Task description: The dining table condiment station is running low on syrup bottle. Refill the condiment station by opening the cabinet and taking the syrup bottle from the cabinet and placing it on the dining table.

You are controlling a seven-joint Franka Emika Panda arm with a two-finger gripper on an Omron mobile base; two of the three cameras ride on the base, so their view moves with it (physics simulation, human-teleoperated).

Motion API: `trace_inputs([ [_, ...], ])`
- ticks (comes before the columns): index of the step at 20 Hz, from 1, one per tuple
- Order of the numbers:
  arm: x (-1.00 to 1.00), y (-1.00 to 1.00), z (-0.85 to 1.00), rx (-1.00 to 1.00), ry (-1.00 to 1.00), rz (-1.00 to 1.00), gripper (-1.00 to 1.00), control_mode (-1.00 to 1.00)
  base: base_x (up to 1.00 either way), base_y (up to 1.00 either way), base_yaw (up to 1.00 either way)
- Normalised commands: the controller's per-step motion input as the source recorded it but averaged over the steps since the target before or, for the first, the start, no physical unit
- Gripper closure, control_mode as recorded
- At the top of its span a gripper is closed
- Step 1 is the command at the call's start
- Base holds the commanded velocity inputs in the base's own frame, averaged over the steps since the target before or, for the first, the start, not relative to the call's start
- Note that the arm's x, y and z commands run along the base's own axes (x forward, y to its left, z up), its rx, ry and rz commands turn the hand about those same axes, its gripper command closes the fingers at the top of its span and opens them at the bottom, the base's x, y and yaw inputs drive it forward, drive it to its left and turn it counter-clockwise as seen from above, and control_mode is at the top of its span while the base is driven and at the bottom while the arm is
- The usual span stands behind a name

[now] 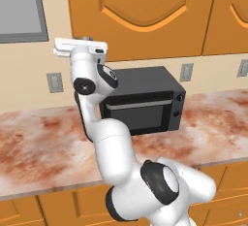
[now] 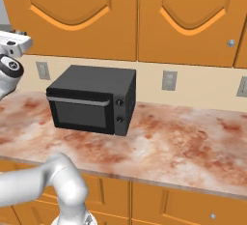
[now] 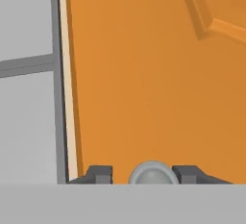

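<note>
The end effector has its open fingers around the knob at the cabinet door's lower corner, door shut. Close on it, pull straight out, then follow the hinge arc, keeping the small knob from slipping. The syrup bottle is presumably behind the door.

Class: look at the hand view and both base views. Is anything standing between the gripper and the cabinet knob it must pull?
Nothing visible. In the hand view the round silver knob sits directly between the two fingertips of the gripper, against the closed orange cabinet door. Whether the jaws already touch the knob cannot be told.
</note>
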Motion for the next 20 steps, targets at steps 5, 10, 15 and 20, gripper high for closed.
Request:
trace_inputs([
  [5, 0.00, -0.03, -0.14, 0.00, -0.07, 0.14, 1.00, -1.00, 0.00, 0.00, 0.00],
  [10, -0.08, 0.03, -0.06, 0.00, -0.02, 0.08, 1.00, -1.00, 0.00, 0.00, 0.00],
  [15, -0.70, 0.04, 0.12, 0.00, 0.00, 0.03, 1.00, -1.00, 0.00, 0.00, 0.00],
  [20, -1.00, 0.00, 0.26, 0.00, 0.00, 0.00, 1.00, -1.00, 0.00, 0.00, 0.00],
])
